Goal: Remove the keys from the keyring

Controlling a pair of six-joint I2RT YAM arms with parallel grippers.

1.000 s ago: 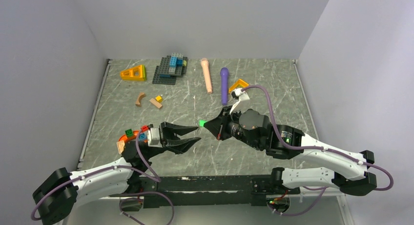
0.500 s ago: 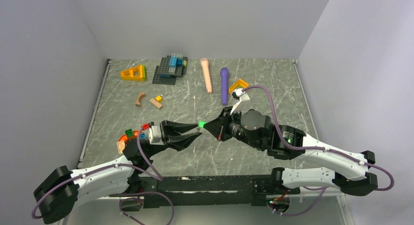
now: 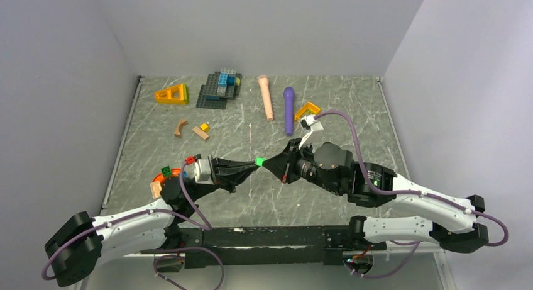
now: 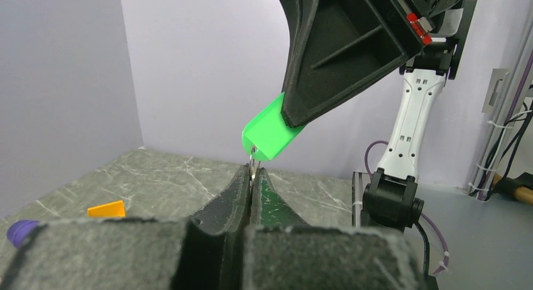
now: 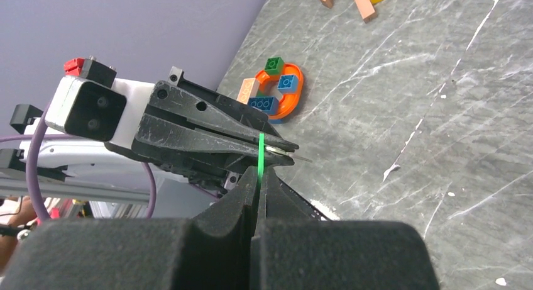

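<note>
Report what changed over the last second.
The left gripper edged toward the green tag and closed on the metal ring hanging from it. The right gripper stayed shut on the tag, barely shifting. The toys behind them did not move.

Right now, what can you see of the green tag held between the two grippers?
The green tag is a flat, rounded tab, plastic by its look, held in mid-air. The right gripper is shut on one end. A small metal ring at its other end is pinched in the shut left gripper.
</note>
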